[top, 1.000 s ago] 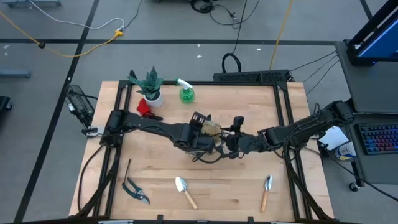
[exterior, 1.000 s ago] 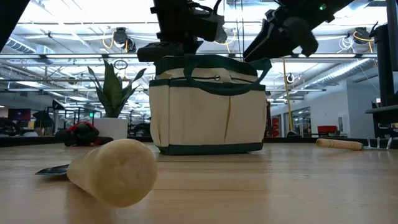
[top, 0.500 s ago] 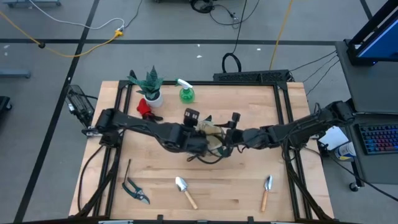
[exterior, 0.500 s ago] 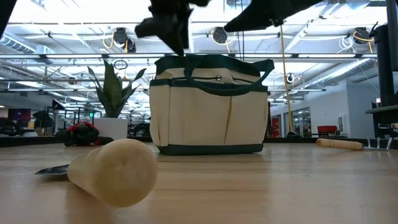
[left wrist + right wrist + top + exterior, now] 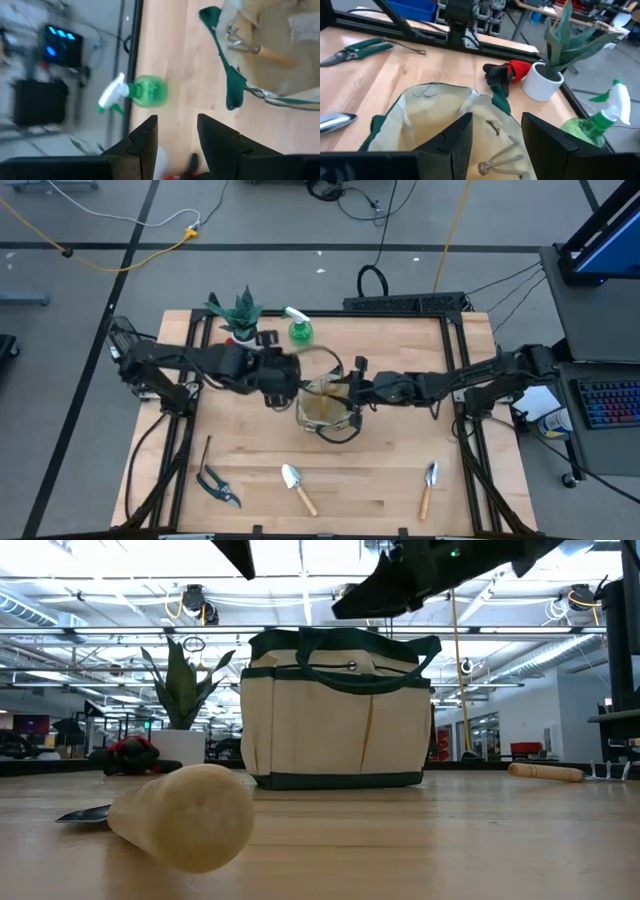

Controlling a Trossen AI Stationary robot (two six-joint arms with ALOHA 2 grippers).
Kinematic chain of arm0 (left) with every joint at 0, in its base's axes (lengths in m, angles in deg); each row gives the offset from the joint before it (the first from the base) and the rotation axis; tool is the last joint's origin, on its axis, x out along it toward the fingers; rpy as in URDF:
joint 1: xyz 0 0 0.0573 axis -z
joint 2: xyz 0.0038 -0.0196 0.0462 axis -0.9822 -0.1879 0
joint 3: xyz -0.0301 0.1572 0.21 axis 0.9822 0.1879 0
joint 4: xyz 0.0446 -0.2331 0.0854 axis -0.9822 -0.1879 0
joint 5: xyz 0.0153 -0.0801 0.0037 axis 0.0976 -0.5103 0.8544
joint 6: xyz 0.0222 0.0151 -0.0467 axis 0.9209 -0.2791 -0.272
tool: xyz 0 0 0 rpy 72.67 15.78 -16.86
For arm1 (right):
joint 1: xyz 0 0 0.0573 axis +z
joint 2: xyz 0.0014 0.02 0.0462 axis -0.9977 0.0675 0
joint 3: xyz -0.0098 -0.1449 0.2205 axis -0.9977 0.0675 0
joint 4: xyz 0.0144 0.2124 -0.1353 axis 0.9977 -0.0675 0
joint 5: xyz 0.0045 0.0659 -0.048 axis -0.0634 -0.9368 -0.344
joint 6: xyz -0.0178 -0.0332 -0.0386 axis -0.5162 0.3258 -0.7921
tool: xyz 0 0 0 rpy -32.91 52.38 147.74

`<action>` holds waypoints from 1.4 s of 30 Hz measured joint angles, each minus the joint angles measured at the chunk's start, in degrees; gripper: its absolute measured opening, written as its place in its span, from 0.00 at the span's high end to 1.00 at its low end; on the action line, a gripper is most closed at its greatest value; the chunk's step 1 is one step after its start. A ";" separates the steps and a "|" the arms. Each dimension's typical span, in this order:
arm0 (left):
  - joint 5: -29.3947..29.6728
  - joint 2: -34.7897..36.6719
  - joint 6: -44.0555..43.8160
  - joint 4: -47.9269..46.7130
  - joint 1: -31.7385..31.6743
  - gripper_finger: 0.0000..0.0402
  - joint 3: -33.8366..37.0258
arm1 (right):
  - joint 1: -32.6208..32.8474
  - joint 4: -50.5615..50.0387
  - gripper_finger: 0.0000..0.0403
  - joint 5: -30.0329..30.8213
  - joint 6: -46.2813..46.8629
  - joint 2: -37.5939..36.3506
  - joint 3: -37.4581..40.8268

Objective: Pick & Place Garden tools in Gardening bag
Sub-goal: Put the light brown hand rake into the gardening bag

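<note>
While both grippers' fingers gape empty, gardening bag (image 5: 326, 407) sits btwn left gripper (image 5: 283, 373) & right gripper (image 5: 352, 392).

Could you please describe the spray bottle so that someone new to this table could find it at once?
Start at the round beige canvas gardening bag in the middle of the light wooden table, then look toward the far edge. There, beside the spiky green plant in a white pot, stands the green spray bottle. Its white trigger nozzle sets it apart.
</note>
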 joint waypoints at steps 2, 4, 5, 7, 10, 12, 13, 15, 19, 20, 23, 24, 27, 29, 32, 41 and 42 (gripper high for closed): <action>-0.35 1.63 -2.76 0.80 -1.08 0.64 2.24 | -0.60 -1.22 0.60 -1.53 -0.06 1.25 -1.51; -0.30 3.41 -4.55 1.52 -1.76 0.64 5.71 | -0.70 -3.40 0.60 -2.66 -0.19 2.47 -3.13; -0.34 4.00 -4.99 2.30 -1.97 0.64 7.72 | -0.70 -4.05 0.60 -2.57 -0.24 3.20 -3.98; -0.30 5.24 -5.13 5.05 -2.41 0.64 12.01 | -0.70 -6.14 0.60 -2.60 -1.25 3.78 -4.66; -0.44 6.89 -5.69 9.35 -2.46 0.64 18.35 | -1.12 -7.22 0.60 -2.64 -1.55 3.79 -4.85; -0.43 7.51 -5.88 12.62 -2.46 0.64 21.80 | -1.79 -7.66 0.60 -2.57 -0.45 3.73 -4.77; -0.67 7.81 -6.19 13.68 -2.39 0.64 23.47 | -2.20 -7.88 0.60 -2.59 -0.04 3.73 -4.65; -0.50 8.18 -5.98 17.73 -2.35 0.64 26.39 | -2.95 -8.02 0.60 -2.58 0.16 3.76 -4.34; -1.92 8.36 -5.54 28.38 -2.42 0.64 31.03 | -4.74 -8.01 0.60 -2.71 0.23 4.74 -3.94; -2.69 8.47 -5.43 31.01 -2.45 0.64 32.03 | -5.18 -8.31 0.60 -2.77 0.23 5.25 -3.79; -7.10 8.45 -3.00 39.49 -2.61 0.64 34.80 | -6.28 -10.20 0.60 -4.53 0.00 5.48 -3.39; -8.56 8.39 -2.35 41.06 -2.81 0.64 35.82 | -6.69 -9.67 0.60 -6.02 -0.14 5.75 -3.54; -12.28 8.38 -1.30 44.96 -3.41 0.64 37.71 | -7.33 -9.92 0.60 -6.99 -0.21 6.93 -3.51; -13.12 8.43 -1.24 45.33 -3.89 0.64 38.66 | -7.82 -9.63 0.60 -7.05 -0.79 7.46 -3.45; -13.37 8.37 -1.62 44.86 -4.59 0.64 39.14 | -8.80 -9.44 0.60 -7.05 -1.56 7.49 -3.51; -13.35 8.39 -0.92 45.25 -5.80 0.64 39.14 | -10.79 -9.27 0.76 -7.19 -3.27 7.52 -3.51; -13.35 8.39 -0.64 45.25 -5.85 0.64 39.14 | -10.96 -9.29 0.79 -7.37 -3.61 7.52 -3.51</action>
